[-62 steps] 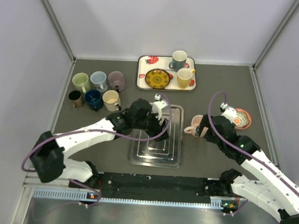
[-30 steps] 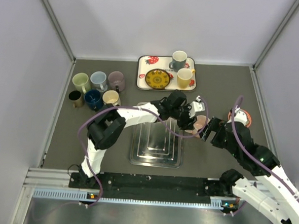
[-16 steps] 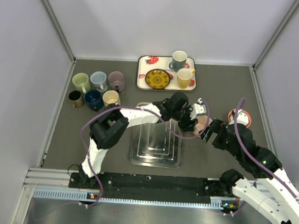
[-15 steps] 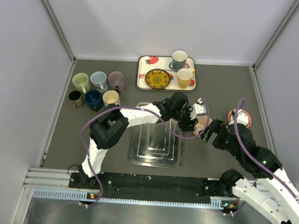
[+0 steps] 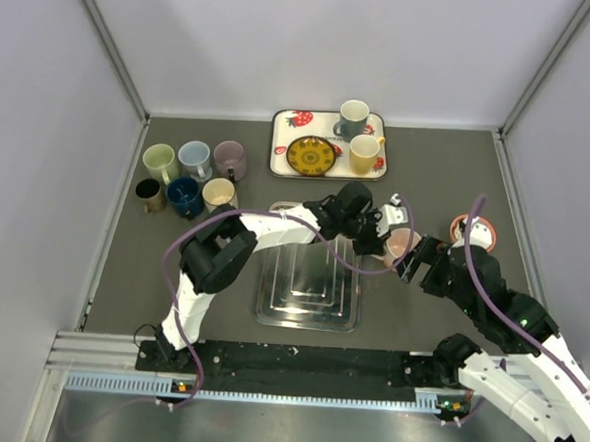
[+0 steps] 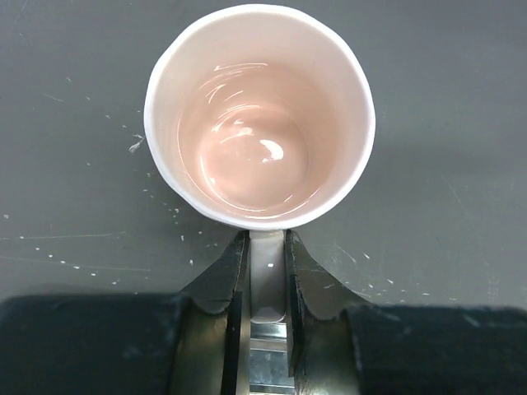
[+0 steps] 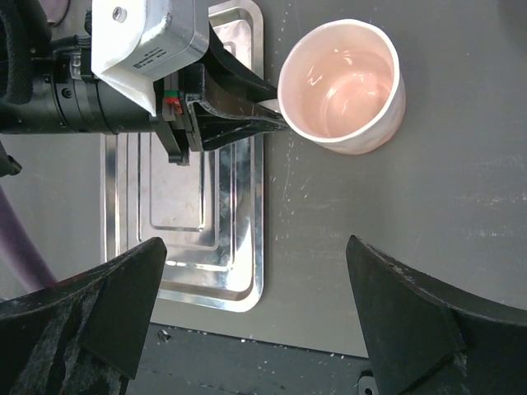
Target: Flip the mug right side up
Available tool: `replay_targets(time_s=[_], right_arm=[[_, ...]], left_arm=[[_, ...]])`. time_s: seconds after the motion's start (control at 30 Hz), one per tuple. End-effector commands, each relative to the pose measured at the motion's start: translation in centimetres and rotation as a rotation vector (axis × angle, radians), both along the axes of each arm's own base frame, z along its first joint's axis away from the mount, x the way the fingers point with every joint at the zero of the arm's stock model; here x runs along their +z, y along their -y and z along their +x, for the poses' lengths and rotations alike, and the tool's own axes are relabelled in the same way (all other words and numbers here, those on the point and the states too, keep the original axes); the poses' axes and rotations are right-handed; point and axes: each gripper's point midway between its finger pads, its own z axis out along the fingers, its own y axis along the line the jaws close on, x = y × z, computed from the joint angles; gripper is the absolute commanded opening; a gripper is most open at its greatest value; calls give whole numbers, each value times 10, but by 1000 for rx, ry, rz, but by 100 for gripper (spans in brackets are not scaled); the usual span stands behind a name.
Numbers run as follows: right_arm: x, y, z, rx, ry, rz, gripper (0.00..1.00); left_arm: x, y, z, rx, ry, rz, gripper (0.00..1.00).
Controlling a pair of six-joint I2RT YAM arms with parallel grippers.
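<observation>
Pale grey walls (image 5: 316, 42) enclose a dark grey counter (image 5: 428, 179), seen from above. Near the middle lies a metal tray (image 5: 311, 282). At about 2 o'clock from it, just off its edge, is the pink mug (image 5: 404, 245), with its mouth facing up and its glossy inside showing. Whether its base rests fully on the counter cannot be told.

The left arm reaches across the metal tray, and the left tool (image 5: 382, 236) meets the mug from its 9 o'clock side. In the left wrist view the mug (image 6: 259, 115) fills the upper frame, with its handle (image 6: 268, 276) pointing to 6 o'clock. The left tool (image 6: 265, 247) is clenched on that handle, its black fingers (image 6: 233, 267) pressing either side.

The right tool (image 5: 420, 259) sits just beside the mug at about 4 o'clock from it. In the right wrist view its fingers (image 7: 90, 321) are spread wide and grasp nothing. The mug (image 7: 342, 86) lies beyond them at 1 o'clock.

At 12 o'clock on the counter is a strawberry-print tray (image 5: 285, 130) carrying a yellow plate (image 5: 310, 155), a grey mug (image 5: 352, 116) and a yellow mug (image 5: 363, 153). A cluster of six mugs (image 5: 192, 180) stands at 10 o'clock. A patterned dish (image 5: 472, 230) sits at 3 o'clock, partly hidden by the right arm.
</observation>
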Motion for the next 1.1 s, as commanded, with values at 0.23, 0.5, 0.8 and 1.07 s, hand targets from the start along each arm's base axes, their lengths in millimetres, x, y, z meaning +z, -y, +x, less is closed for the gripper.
replay_targets(time_s=[0.23,0.5,0.8,1.07], right_arm=[[34,7,-2,-15,113,56,92],[43,9,-5,3,165,74,92],[87,-42,-23,274,373,351,94],[109,-111,-43,588,358,692,81]], left_arm=[[85,-22,-8,204,-6,-176,0],[151,-60,-12,387,6,-275,0],[269,-138,-21,627,-287,-755,0],[320,-171,-73,489,-556,-1002,0]])
